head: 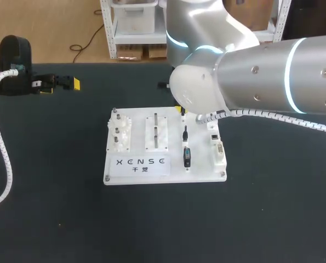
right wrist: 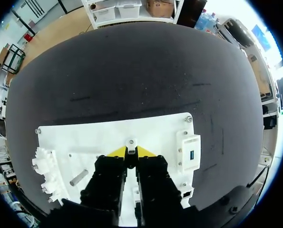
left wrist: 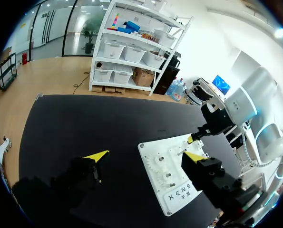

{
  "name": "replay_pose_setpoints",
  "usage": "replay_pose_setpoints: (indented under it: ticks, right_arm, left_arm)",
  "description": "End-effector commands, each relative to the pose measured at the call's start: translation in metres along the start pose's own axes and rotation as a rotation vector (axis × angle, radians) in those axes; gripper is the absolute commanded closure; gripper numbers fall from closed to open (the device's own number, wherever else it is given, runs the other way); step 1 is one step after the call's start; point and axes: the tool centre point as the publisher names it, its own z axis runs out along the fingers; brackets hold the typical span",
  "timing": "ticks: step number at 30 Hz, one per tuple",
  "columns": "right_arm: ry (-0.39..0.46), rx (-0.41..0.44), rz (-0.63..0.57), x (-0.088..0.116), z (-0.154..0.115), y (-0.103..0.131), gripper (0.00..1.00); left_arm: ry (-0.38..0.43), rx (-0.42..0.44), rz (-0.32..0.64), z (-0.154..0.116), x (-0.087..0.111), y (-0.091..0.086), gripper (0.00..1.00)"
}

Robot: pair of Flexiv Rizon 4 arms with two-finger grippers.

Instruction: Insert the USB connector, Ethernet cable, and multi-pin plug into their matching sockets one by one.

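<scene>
- Two plugs lie in a column on the white board (head: 204,174): a slim black plug (head: 184,132) and a chunkier black plug (head: 187,156). A third piece at the head of that column we take for the USB connector (right wrist: 131,156).
- Our right gripper (right wrist: 131,153) is drawn narrow, its tips pinching that slim dark connector from both sides, just behind a small white peg (right wrist: 131,142).
- Our left gripper (left wrist: 146,156) hangs spread wide and empty, well apart from the board.
- We judge the connector light and rigid, with a hard, smooth shell that could twist in the grip. Hold the body squarely, not the limp cable.
- Its likely socket (right wrist: 191,155), a white block with a blue insert, stands near the board's edge.
</scene>
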Motion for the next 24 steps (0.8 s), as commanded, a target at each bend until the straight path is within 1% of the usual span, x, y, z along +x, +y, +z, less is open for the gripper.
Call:
replay_pose_setpoints:
  ticks: [1,6,17,24]
  right_arm:
    - [0.008,-0.001,0.003,-0.001,0.002,0.003,1.00]
    - [0.012,-0.001,0.006,-0.001,0.002,0.004,1.00]
    - [-0.006,0.007,-0.008,-0.001,-0.010,0.007,1.00]
    - [0.000,0.006,-0.009,0.000,-0.009,0.007,1.00]
  left_arm:
    - [0.000,0.000,0.000,0.000,0.000,0.000,0.00]
    - [0.000,0.000,0.000,0.000,0.000,0.000,0.00]
    - [0.000,0.000,0.000,0.000,0.000,0.000,0.00]
    - [0.000,0.000,0.000,0.000,0.000,0.000,0.00]
